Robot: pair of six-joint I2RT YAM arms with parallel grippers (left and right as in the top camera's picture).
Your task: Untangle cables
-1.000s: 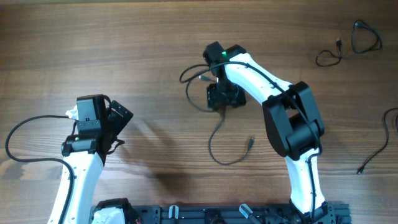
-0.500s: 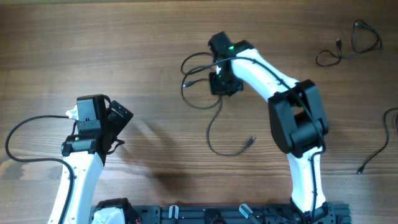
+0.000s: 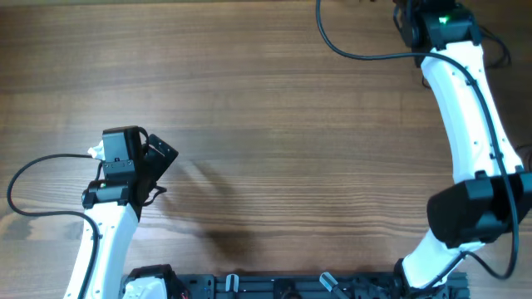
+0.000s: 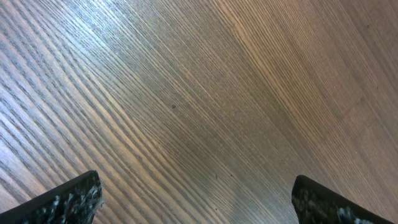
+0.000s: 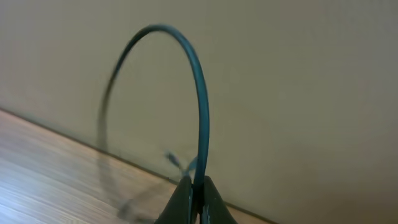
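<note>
Wooden table (image 3: 249,124); right gripper (image 5: 194,190) pinches cable (image 5: 203,118).

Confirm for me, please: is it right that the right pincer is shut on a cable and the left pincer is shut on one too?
Not quite. The left pincer is open and holds nothing, with just the table beneath it, as the left wrist view shows. The right pincer is indeed shut on a cable.
</note>
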